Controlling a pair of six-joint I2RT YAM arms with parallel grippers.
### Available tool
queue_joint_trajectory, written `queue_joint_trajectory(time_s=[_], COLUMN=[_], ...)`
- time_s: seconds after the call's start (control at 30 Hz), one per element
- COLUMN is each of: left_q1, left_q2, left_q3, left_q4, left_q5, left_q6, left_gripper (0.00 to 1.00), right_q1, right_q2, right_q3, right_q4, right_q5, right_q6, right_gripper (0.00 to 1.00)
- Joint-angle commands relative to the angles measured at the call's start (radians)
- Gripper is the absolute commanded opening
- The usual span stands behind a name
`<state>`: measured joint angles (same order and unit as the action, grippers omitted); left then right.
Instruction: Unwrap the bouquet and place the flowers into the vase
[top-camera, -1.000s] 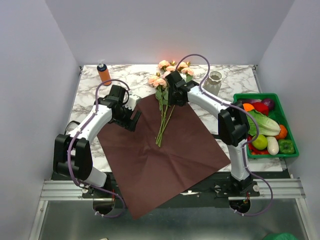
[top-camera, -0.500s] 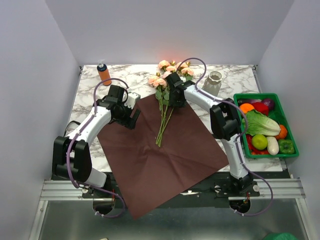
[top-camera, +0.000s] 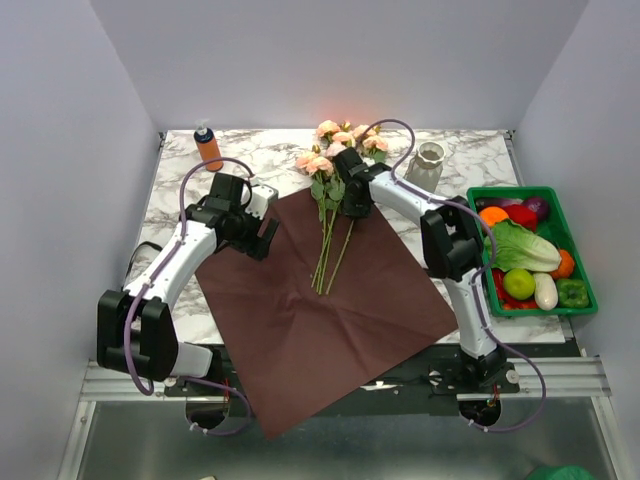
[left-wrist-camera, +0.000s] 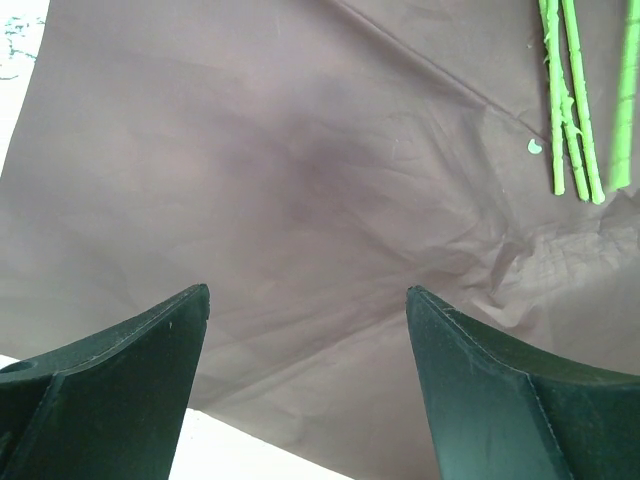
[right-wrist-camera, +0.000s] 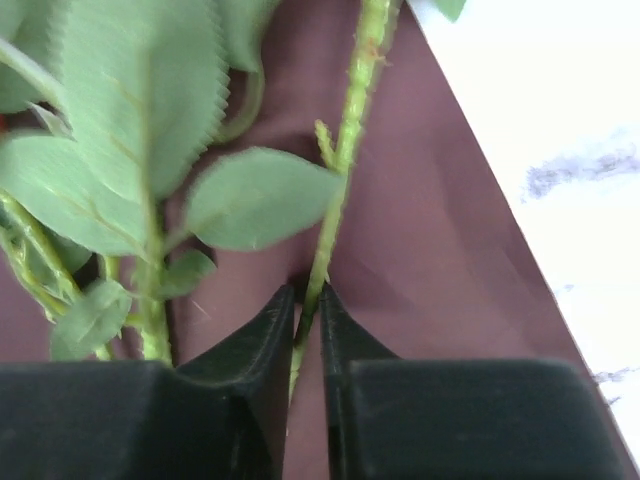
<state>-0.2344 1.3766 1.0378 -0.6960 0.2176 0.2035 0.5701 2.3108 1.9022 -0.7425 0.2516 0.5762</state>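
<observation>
Paper (top-camera: 320, 310) flat, unwrapping done. Your right hand (right-wrist-camera: 307, 300) pinches one rose stem (right-wrist-camera: 345, 150); left hand (left-wrist-camera: 305, 295) gapes empty. Next: lift it to the vase (top-camera: 427, 165).

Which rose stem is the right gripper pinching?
The rightmost stem, splayed away from the leafy bunched stems, runs straight between the right gripper's nearly shut jaws.
</observation>
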Motion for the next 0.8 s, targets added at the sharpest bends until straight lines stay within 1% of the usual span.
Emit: queue_joint_trajectory(time_s=[0.0,0.03,0.1,0.13,0.23,0.37,0.57,0.67,0.7,0.77], left_q1=[0.017,0.018,0.030,0.032,0.049,0.063,0.067,0.069,0.069,0.070], left_q2=[-0.025,-0.027,-0.030,-0.031,-0.043,-0.060,-0.096,-0.099,-0.100,-0.103], left_q3=[-0.025,-0.027,-0.033,-0.035,-0.042,-0.042,-0.028,-0.024,-0.019,-0.013], left_q4=[0.013,0.012,0.009,0.006,0.004,-0.010,-0.022,-0.036,-0.039,-0.056], left_q5=[0.023,0.029,0.037,0.043,0.049,0.060,0.080,0.103,0.104,0.103], left_q6=[0.013,0.013,0.010,0.010,0.004,-0.004,-0.026,-0.027,-0.018,-0.003], left_gripper=[0.88,0.88,0.88,0.87,0.87,0.87,0.87,0.87,0.87,0.87], right_q1=[0.004,0.004,0.004,0.004,0.004,0.004,0.004,0.004,0.005,0.004], right_q2=[-0.082,-0.115,-0.151,-0.183,-0.237,-0.371,-0.539,-0.646,-0.678,-0.761], right_q3=[-0.104,-0.130,-0.141,-0.141,-0.134,-0.130,-0.146,-0.178,-0.190,-0.212], right_q4=[-0.018,-0.012,-0.006,-0.008,-0.012,-0.012,0.023,0.103,0.168,0.234], right_q5=[0.037,0.043,0.051,0.055,0.077,0.101,0.097,0.103,0.112,0.149], right_q6=[0.017,0.013,0.005,-0.009,-0.042,-0.091,-0.168,-0.251,-0.281,-0.372], right_gripper=[0.15,0.10,0.05,0.01,0.01,0.01,0.01,0.01,0.01,0.00])
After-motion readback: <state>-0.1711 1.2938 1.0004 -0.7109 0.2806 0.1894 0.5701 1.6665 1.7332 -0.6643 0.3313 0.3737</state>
